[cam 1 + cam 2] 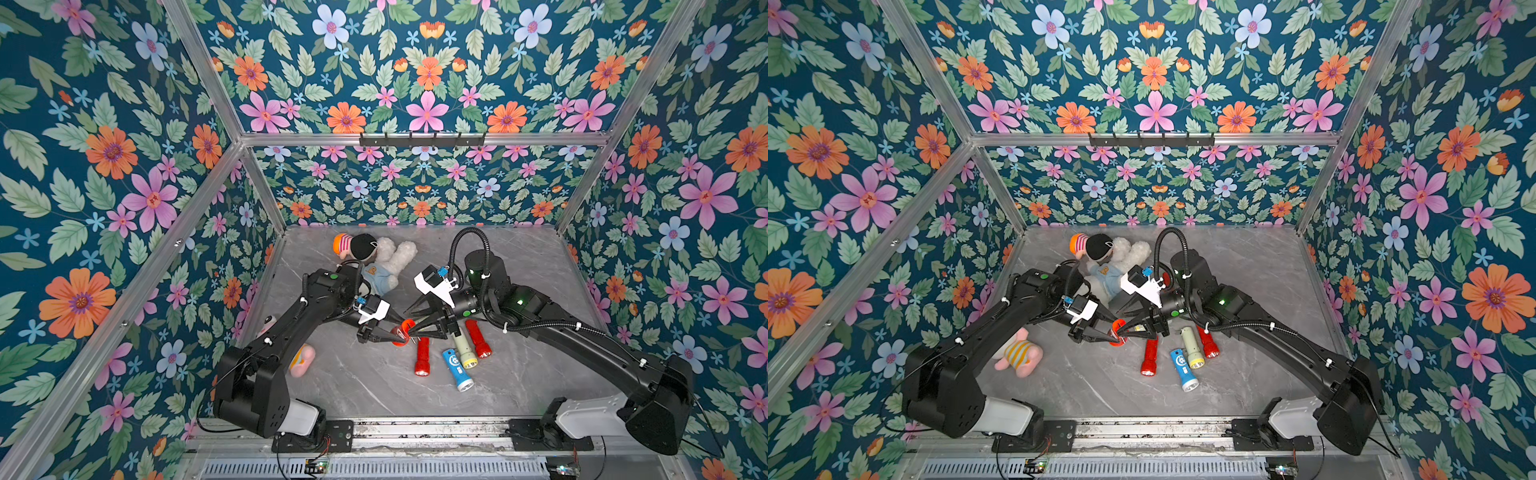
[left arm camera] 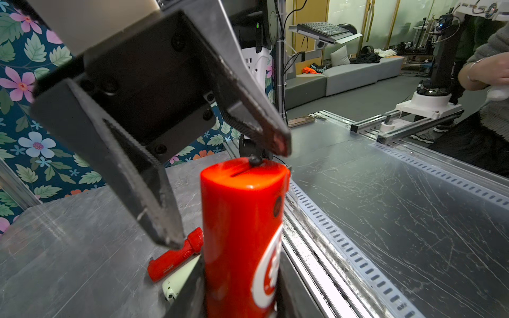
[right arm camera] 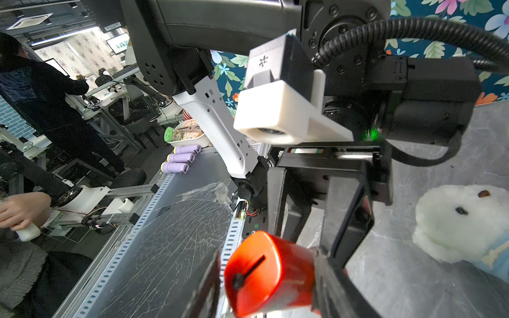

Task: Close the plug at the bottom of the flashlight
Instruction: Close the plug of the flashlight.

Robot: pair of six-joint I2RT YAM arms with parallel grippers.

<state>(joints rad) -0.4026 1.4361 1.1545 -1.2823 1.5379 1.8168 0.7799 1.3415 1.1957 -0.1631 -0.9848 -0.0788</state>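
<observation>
The orange-red flashlight (image 2: pixel 239 234) is off the surface (image 1: pixel 374 395), held up over its middle. The left hand (image 1: pixel 395 337) is clamped tight on the lower barrel, so the bottom end points at the right hand (image 2: pixel 224 191).

The right hand's jaws stand apart and grip nothing. One fingertip (image 2: pixel 275 140) sits at the rim of the end face (image 2: pixel 245 174), beside a small black knob (image 2: pixel 254 161). The other hangs clear of the barrel's side.

The end face shows only a thin slot, with no prongs sticking out, so the plug looks folded in or very nearly so. I cannot tell whether it is fully seated.

What seems left is a last press if needed, then setting the flashlight down among the other flashlights (image 1: pixel 456 368) on the surface.
</observation>
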